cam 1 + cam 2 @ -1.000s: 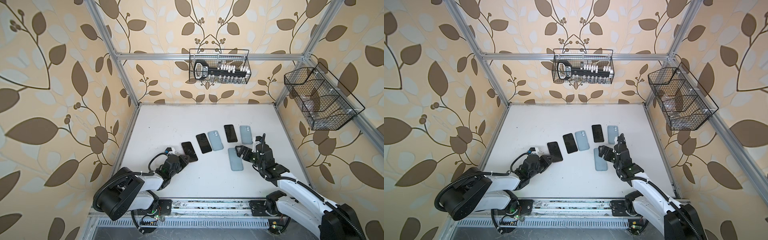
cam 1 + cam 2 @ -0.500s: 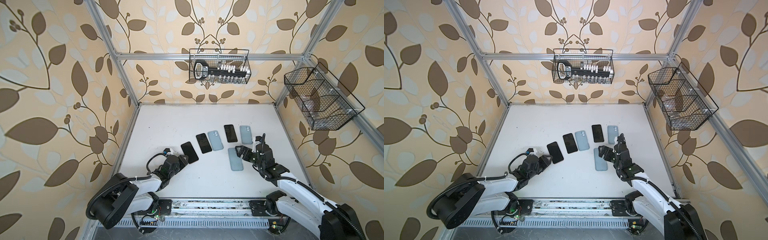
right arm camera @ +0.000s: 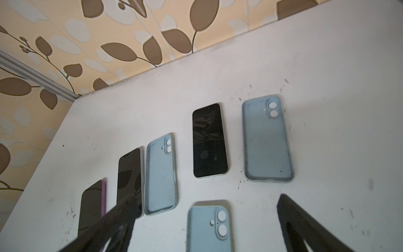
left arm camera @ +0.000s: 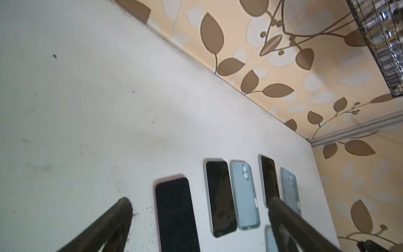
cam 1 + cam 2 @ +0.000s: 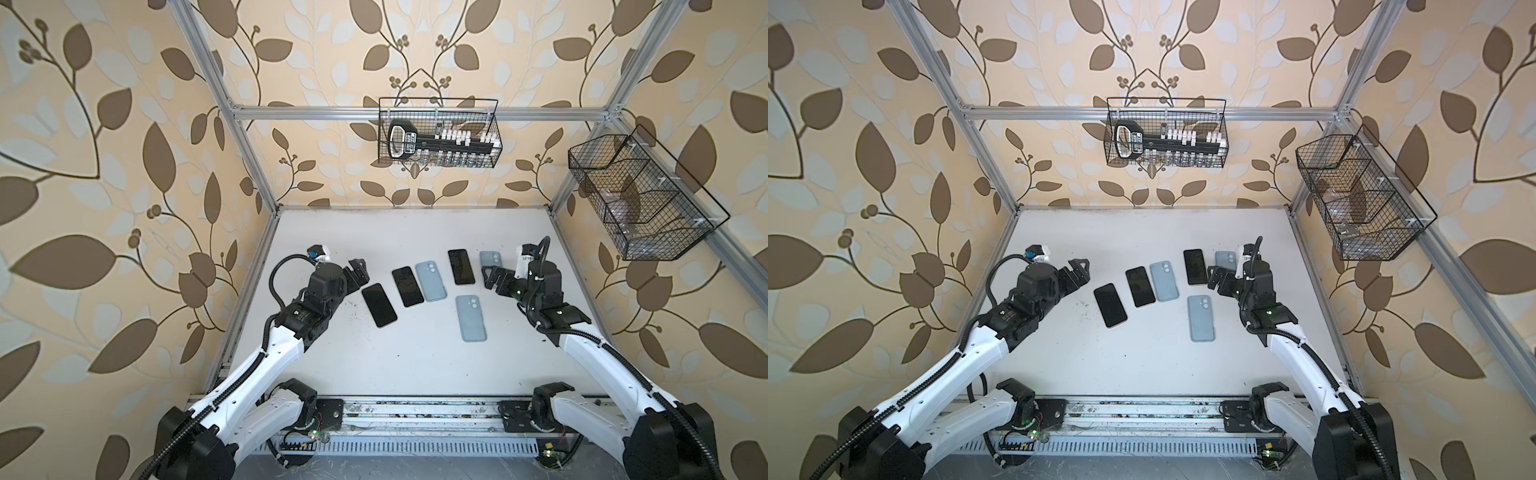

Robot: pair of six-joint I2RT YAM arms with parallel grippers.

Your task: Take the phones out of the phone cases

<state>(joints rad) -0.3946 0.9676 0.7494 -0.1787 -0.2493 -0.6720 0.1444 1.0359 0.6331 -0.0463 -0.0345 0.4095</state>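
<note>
Lying nearest on the counter [image 5: 395,365] is an empty case [image 5: 471,318]; left of it, the bare phone [image 5: 378,305], just beside the left jaws, wide open, empty. Farther back: two more phones [image 5: 407,286], two cases [image 5: 431,280], right jaws open and empty beside the farthest.

The space is closed on three sides by walls [image 5: 104,166] papered in cream and printed with brown and pale leaves on thin stems. An aluminium frame [image 5: 311,113] is run up the corners and across the back wall. A white counter [image 5: 415,232] is laid as the work surface, and it is marked with dark scuffs and specks. A black wire basket [image 5: 415,164] is hung from the back bar, and a second wire basket [image 5: 590,166] is fixed to the right-hand wall. A metal rail [image 5: 415,409] is mounted along the near edge. Soft, even light is cast throughout.
</note>
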